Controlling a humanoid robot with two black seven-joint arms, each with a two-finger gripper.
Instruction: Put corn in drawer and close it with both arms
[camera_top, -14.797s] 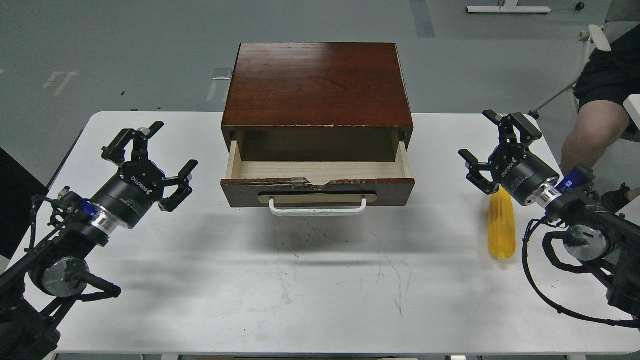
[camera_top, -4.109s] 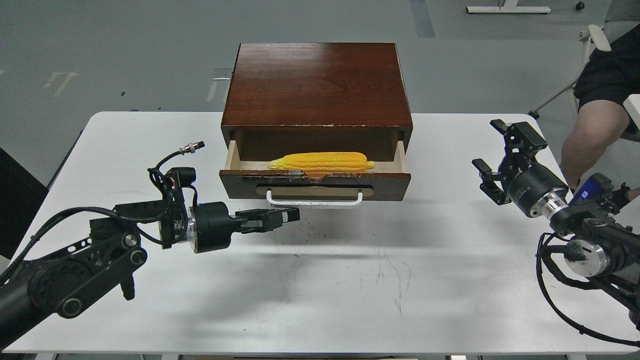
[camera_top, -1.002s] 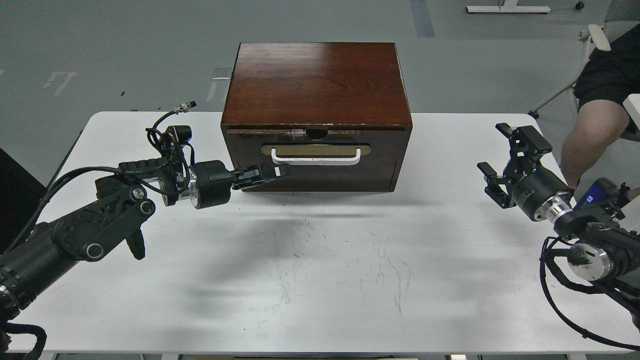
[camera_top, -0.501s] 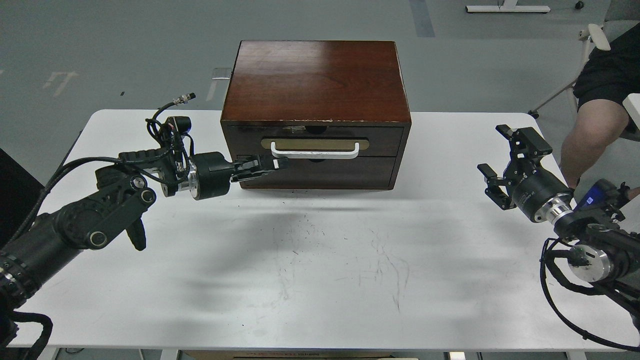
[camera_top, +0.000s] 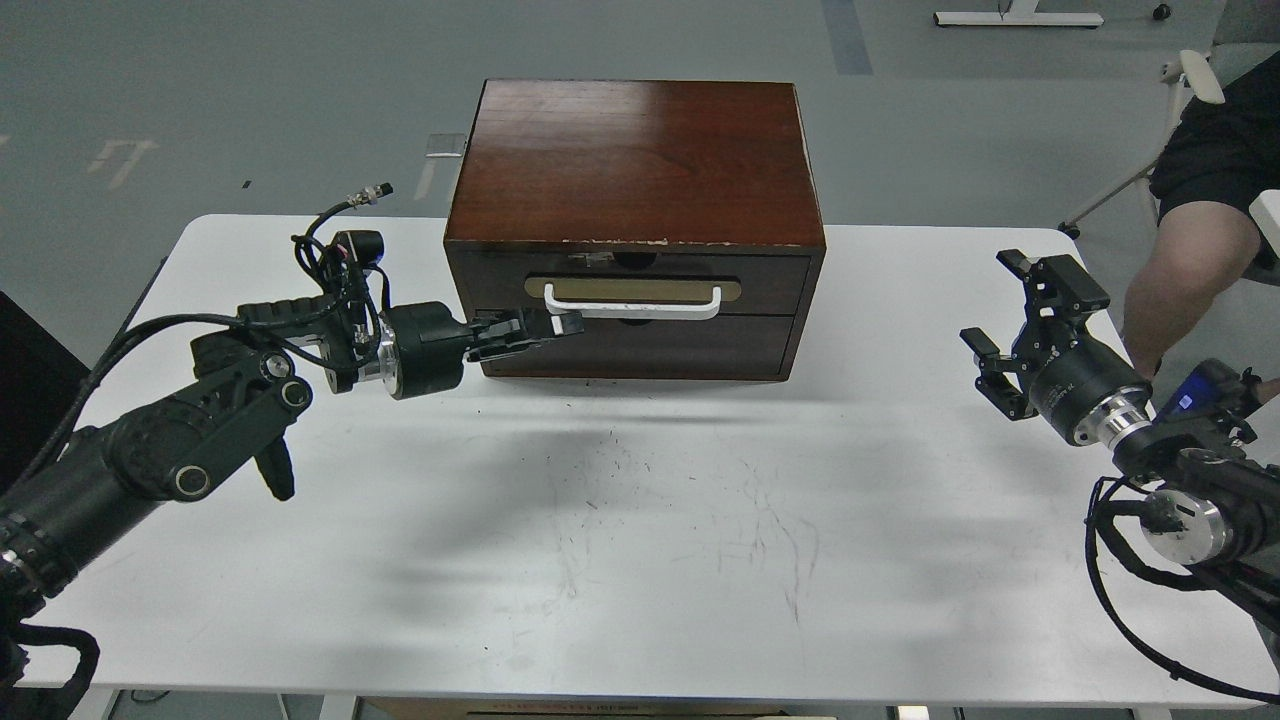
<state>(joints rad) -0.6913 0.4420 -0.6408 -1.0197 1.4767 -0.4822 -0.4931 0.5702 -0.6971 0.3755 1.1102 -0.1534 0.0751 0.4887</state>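
Note:
The drawer (camera_top: 632, 275) is pushed in flush with the dark reddish-brown cabinet (camera_top: 636, 160); its white bar handle (camera_top: 632, 301) sits on a tan plate. The corn is hidden from view. My left gripper (camera_top: 560, 324) is shut, fingers together, its tip against the cabinet front just left of and below the handle, holding nothing. My right gripper (camera_top: 1020, 315) is open and empty, above the table well to the right of the cabinet.
The cabinet stands at the back middle of the white table (camera_top: 640, 520). A plain front (camera_top: 640, 345) lies below the drawer. A seated person (camera_top: 1200, 220) and a chair are off the table's right side.

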